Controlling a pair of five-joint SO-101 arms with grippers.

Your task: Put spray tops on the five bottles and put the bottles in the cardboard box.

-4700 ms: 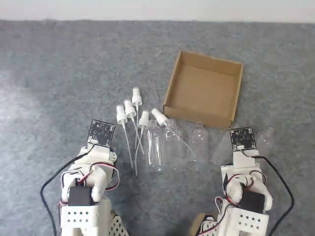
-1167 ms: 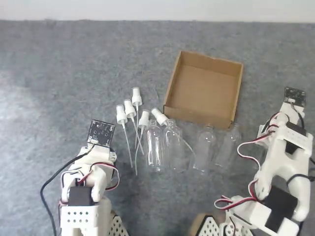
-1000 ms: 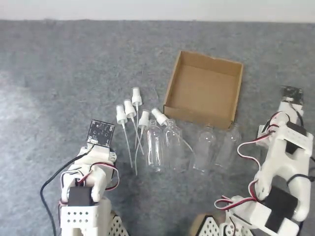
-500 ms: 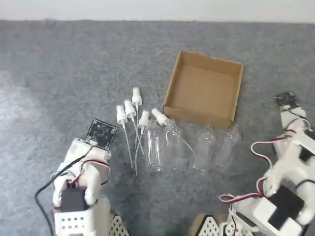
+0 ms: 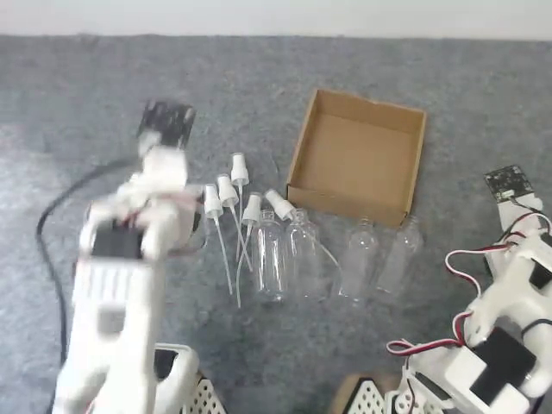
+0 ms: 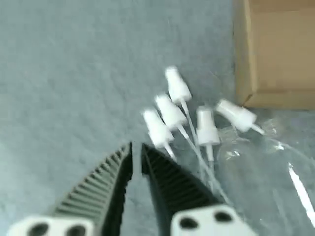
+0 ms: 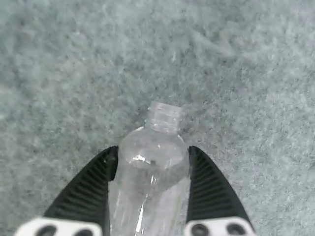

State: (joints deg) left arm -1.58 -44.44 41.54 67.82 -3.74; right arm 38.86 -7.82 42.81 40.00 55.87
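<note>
Right wrist view: my right claw (image 7: pixel 152 151) pinches a clear bottle (image 7: pixel 153 169) by its shoulders. A black finger (image 7: pixel 101 189) presses on each side, and the threaded neck is open and points away from the wrist over the grey carpet (image 7: pixel 59 59). The carpet shows straight through the bottle's wall.
Left claw (image 6: pixel 137 149): the ribbed fingers are pressed almost together with only a sliver between them. It hangs above the carpet, just short of the nearest spray top.
Spray tops (image 6: pixel 170 110): five white heads lie loose on the carpet in a fan, their thin dip tubes trailing toward my side of the table. The one nearest the box (image 5: pixel 278 203) rests against a bottle neck.
Four bottles (image 5: pixel 306 254): they lie flat in a row in two pairs, between my arms and the box. All are see-through, with their uncapped necks aimed at the box wall.
Cardboard box (image 5: pixel 345 200): it sits beyond the row, open side up and slightly skewed — its bare brown floor shows from wall to wall. Its corner (image 6: pixel 246 59) stands just beside the spray tops.
</note>
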